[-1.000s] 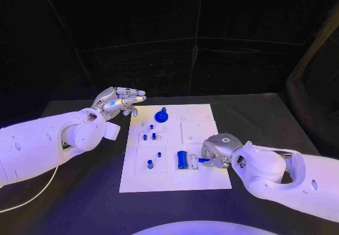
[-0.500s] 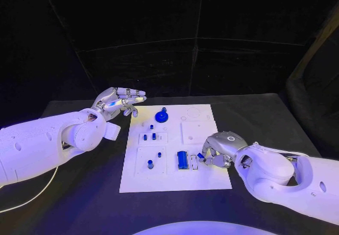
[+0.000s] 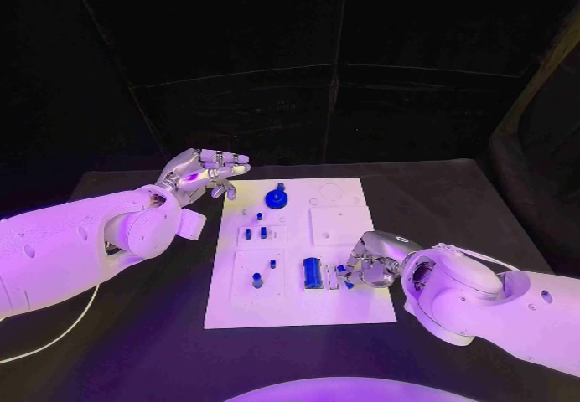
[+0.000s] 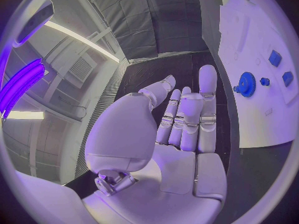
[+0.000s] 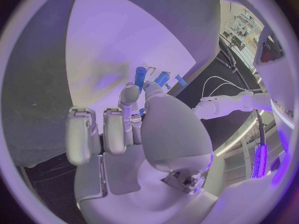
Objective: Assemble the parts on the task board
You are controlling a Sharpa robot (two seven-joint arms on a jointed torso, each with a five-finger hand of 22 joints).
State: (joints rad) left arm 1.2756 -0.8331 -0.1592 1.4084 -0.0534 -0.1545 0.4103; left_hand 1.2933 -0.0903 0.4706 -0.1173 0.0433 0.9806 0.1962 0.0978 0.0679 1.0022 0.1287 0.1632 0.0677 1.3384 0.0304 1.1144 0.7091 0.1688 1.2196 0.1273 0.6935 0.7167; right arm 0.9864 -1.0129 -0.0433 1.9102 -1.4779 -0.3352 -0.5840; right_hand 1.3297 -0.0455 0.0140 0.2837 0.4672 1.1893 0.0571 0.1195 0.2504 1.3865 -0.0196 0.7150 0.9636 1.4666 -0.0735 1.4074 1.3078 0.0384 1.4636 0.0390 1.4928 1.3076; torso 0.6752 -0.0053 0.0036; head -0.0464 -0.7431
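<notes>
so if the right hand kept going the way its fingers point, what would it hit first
Probably the long blue bar standing on the task board, just past the right hand and the small blue part at its fingertips; depth is unclear.

Right hand (image 5: 134,129) low over white task board (image 5: 118,45), thumb and one finger pinched together near blue cylinder part (image 5: 140,76), other fingers (image 5: 79,134) curled beside it. Second blue part (image 5: 162,78) just beside the cylinder, a smaller blue piece (image 5: 181,79) near board edge. Left arm (image 5: 227,103) beyond the board.
</notes>
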